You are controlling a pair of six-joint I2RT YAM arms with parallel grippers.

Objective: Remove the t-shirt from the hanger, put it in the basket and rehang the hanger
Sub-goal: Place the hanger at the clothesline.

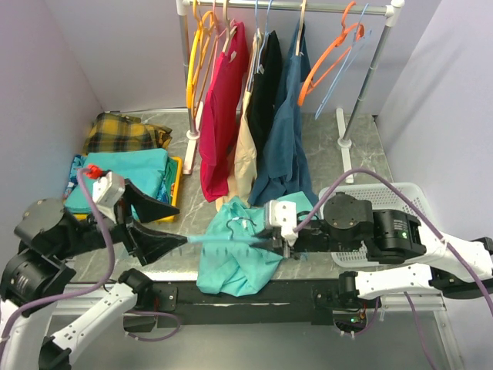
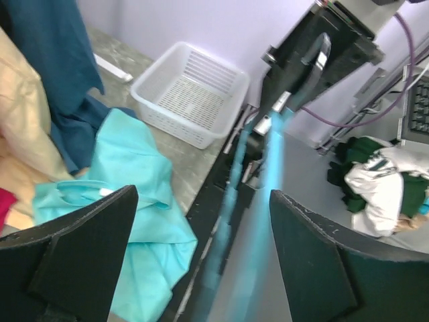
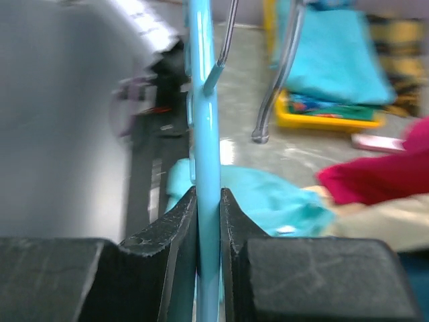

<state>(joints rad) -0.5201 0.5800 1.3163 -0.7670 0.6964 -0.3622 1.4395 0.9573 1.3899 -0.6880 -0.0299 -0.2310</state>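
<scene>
Right tool (image 3: 208,198) clamping blue hanger (image 3: 203,100), teal t-shirt (image 1: 231,258) heaped

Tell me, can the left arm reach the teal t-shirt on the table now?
Probably yes. The left gripper is open but well above the t-shirt, which lies in a heap at the near table edge. Only the blue hanger, clamped in the right gripper, is held above it.
</scene>
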